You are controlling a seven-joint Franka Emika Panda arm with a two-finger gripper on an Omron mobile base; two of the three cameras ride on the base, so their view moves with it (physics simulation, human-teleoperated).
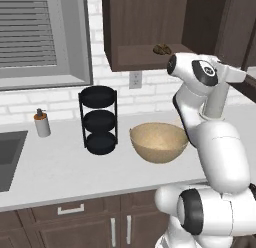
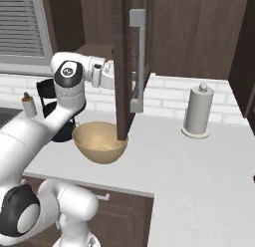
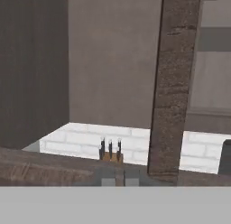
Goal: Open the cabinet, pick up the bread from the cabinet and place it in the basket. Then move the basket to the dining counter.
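Left base view
- Cabinet [image 1: 145, 29]: was open, its dark shelf bared above the worktop.
- Bread [image 1: 161, 49]: lay on the cabinet shelf, set back from the front edge, untouched.
- Basket [image 1: 158, 142]: stood on the grey-white worktop [image 1: 60, 167], just right of the black three-tier rack [image 1: 99, 119] and below the shelf.
- Soap bottle [image 1: 42, 123]: stood left of the rack, near the sink [image 1: 10, 157].
- Arm: rose at lower right, its wrist up by the shelf, right of the bread.

Right base view
- Cabinet door [image 2: 130, 66]: stood swung out edge-on, the long metal bar handle [image 2: 138, 59] on its front.
- Arm: reached in behind the door edge, the hand hidden by the door.
- Basket [image 2: 99, 141]: sat on the worktop beneath the door's lower end.
- Paper towel roll [image 2: 198, 111]: stood upright well to the right, by the brick wall.

Hand view
- Gripper [image 3: 111, 151]: fingertips nearly together; whether they were clenched or just parting could not be told; nothing sat between them.
- Cabinet frame [image 3: 173, 83]: dark upright post stood to the right of the tips, white brick beyond.
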